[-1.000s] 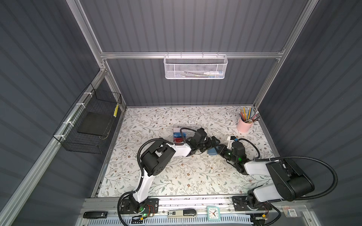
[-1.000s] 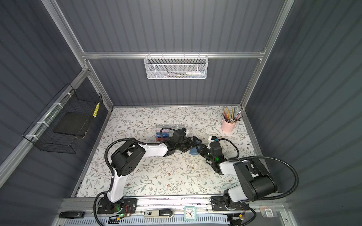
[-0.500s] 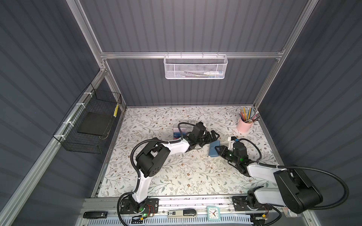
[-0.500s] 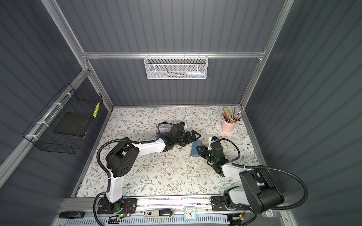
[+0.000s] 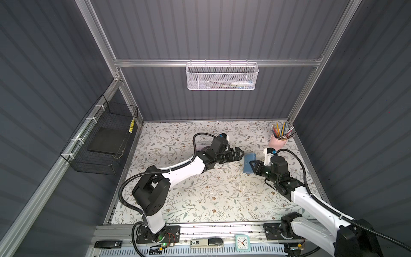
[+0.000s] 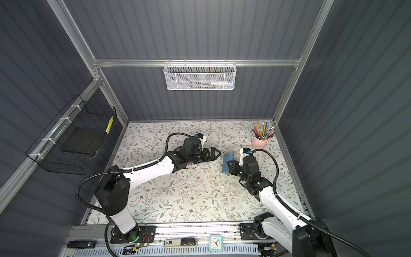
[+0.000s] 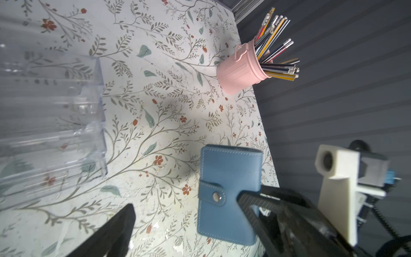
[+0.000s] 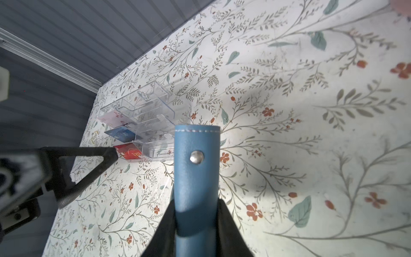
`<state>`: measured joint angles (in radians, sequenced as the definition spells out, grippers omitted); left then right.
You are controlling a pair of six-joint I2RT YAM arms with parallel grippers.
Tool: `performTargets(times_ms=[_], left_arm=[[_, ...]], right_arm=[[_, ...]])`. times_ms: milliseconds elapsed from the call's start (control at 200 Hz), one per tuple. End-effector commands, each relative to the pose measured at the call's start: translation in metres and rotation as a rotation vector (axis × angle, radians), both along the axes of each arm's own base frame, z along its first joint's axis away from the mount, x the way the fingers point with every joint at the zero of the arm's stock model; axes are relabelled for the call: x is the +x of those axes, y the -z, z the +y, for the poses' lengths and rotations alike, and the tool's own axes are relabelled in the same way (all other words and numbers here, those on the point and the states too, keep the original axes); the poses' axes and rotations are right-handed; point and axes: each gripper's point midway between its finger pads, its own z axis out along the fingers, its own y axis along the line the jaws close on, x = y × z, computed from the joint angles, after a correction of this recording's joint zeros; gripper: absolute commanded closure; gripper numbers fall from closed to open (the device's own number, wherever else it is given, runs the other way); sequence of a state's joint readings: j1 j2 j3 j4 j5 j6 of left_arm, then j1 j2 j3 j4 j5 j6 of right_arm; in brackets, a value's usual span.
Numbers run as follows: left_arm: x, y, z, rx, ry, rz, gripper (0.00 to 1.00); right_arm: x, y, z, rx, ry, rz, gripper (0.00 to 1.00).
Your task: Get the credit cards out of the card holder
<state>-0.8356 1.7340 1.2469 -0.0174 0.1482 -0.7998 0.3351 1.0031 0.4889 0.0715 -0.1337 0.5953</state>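
The right end effector (image 8: 196, 211) grips the closed card holder (image 8: 196, 169) endwise. The left end effector (image 5: 240, 154), wide open, lies just frame-left, apparently clear.

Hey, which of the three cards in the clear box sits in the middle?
The blue card: it lies between the pink-white card and the red VIP card.
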Motion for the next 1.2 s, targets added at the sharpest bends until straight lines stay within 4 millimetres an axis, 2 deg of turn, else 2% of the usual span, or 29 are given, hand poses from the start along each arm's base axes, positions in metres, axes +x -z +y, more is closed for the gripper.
performTargets(times_ms=[0, 160, 265, 485, 670, 905, 1196], left_arm=[[-0.006, 0.015, 0.018, 0.082, 0.004, 0.012, 0.0], [-0.013, 0.014, 0.024, 0.086, 0.008, 0.012, 0.0], [-0.017, 0.02, 0.035, 0.093, -0.022, 0.011, 0.0], [-0.021, 0.013, 0.051, 0.066, -0.079, -0.015, 0.0], [-0.022, 0.02, 0.041, 0.016, -0.066, 0.019, 0.0], [-0.019, 0.027, 0.03, -0.039, -0.077, 0.034, 0.0], [-0.021, 0.036, 0.009, -0.06, -0.063, 0.05, 0.05]], right_arm=[[0.007, -0.029, 0.003, -0.089, -0.042, -0.073, 1.0], [0.016, -0.053, 0.016, -0.18, -0.09, -0.115, 1.0], [0.017, -0.046, 0.026, -0.25, -0.105, -0.128, 1.0], [0.014, -0.036, 0.036, -0.31, -0.135, -0.143, 1.0], [0.011, -0.027, 0.042, -0.306, -0.156, -0.141, 1.0], [0.007, -0.03, 0.044, -0.286, -0.163, -0.157, 1.0], [0.005, -0.031, 0.045, -0.278, -0.166, -0.159, 1.0]])
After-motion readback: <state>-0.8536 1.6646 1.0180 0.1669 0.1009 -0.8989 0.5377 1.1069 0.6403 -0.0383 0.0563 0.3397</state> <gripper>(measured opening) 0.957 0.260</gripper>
